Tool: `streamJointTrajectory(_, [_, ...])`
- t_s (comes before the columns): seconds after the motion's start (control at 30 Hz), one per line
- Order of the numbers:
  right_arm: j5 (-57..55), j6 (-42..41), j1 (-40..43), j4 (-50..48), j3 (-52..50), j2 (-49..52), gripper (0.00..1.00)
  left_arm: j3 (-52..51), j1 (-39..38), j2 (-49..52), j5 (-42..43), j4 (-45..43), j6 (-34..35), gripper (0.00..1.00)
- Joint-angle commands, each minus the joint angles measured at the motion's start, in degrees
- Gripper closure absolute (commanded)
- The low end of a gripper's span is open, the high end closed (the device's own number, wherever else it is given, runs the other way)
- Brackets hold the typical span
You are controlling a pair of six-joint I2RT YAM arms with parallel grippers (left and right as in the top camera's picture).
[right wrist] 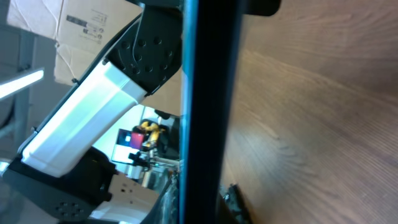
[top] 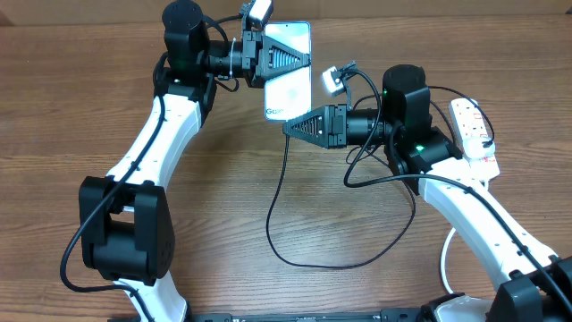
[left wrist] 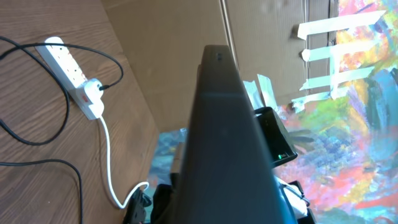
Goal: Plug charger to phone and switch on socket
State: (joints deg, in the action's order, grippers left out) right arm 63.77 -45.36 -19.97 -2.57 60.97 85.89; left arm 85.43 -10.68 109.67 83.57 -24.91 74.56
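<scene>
Plugging-in step: the left gripper (top: 299, 55) is clamped across the upper half of the phone (top: 290, 89). The right gripper (top: 290, 128), closed just below the phone's bottom edge, seems to pinch the charger (top: 273, 210) at its connector end. Next, let go of the plugged-in connector; the socket (top: 474, 130), well right of the phone, awaits switching

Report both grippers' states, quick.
Left gripper: closed, holding the phone.
Right gripper: closed, apparently pinching the phone end of the cable.
</scene>
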Motion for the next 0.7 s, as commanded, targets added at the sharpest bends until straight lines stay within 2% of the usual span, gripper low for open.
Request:
streamJointTrajectory(0.0, [0.15, 0.22, -0.28, -0.11, 0.13, 0.07, 0.96, 0.85, -1.03, -0.92, -0.83, -0.37, 0.44, 0.96])
streamJointTrajectory(0.43, [-4.37, -1.14, -0.26, -0.52, 0.15, 0.07, 0.96, 0.85, -1.36, -0.92, -1.38, -0.35, 0.42, 0.96])
streamJointTrajectory(0.67, [-4.39, -1.29, -0.22, -5.07, 0.15, 0.07, 0.96, 0.85, -1.38, -0.92, -0.42, -0.33, 0.44, 0.96])
